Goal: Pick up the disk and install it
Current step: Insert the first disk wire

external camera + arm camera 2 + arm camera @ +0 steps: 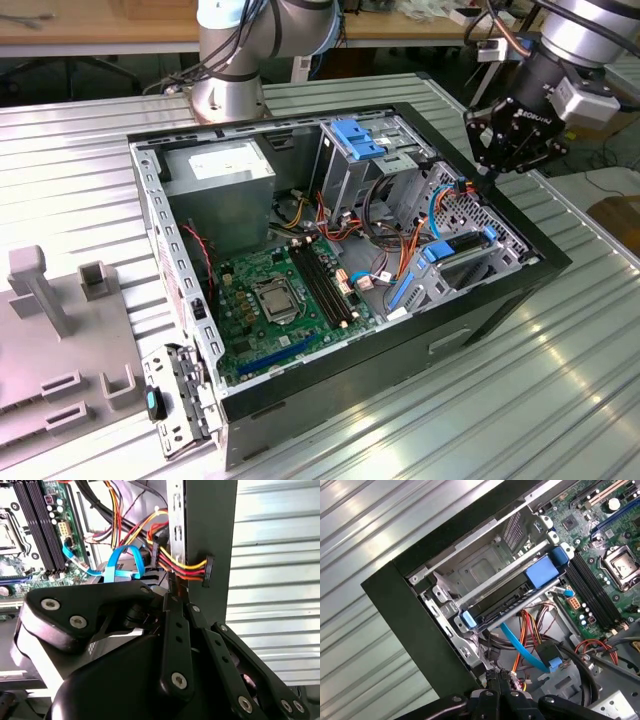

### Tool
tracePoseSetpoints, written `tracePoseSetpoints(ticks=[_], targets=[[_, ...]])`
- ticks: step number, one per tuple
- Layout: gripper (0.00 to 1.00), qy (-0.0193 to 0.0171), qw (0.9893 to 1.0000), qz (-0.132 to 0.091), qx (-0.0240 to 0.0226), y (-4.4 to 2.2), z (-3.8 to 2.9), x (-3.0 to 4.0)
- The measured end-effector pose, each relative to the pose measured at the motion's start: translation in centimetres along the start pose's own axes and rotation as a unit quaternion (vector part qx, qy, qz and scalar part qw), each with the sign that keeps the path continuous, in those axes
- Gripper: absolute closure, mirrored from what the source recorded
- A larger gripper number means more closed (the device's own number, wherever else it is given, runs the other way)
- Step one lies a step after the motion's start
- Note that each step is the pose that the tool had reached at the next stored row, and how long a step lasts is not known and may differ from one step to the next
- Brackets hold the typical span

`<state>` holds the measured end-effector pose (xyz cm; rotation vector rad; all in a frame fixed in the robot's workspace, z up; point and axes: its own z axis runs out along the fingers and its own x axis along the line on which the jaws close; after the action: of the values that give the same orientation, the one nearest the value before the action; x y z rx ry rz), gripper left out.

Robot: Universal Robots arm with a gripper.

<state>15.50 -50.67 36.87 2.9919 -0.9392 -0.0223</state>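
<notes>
Broadly, the ribbed bench (560, 400) carries the open computer case (400, 370), laid on its side, presumably so its bays can be reached from above. Below the pincer (487, 172), in the drive cage (485, 565) at the case's corner, lies the disk (505, 597). Its blue frame is caught between the cage walls, so I judge it seated or nearly so. The pincer hangs clear of it, clenched with no disk in it, its tips just beside the cables (520, 647) and a power plug (207, 570).
</notes>
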Motion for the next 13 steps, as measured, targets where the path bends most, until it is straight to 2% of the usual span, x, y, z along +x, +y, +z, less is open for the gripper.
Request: tracePoseSetpoints(ticks=[3,7,9,10,11,12,13], targets=[[0.89,0.0002,0.9998,-0.019,-0.0003,-0.45,0.00,-0.27],[0.89,0.0012,0.9990,-0.045,-0.0001,-0.57,0.00,-0.34],[0.89,0.0062,0.9985,-0.055,0.0027,-0.58,0.00,-0.36],[0.89,0.0101,0.9983,-0.057,0.0051,-0.59,-0.01,-0.36],[0.89,0.0182,0.9978,-0.064,0.0100,-0.61,0.00,-0.38],[0.89,0.0226,0.9971,-0.072,0.0128,-0.60,0.00,-0.37],[0.89,0.0246,0.9964,-0.079,0.0139,-0.61,-0.01,-0.37]])
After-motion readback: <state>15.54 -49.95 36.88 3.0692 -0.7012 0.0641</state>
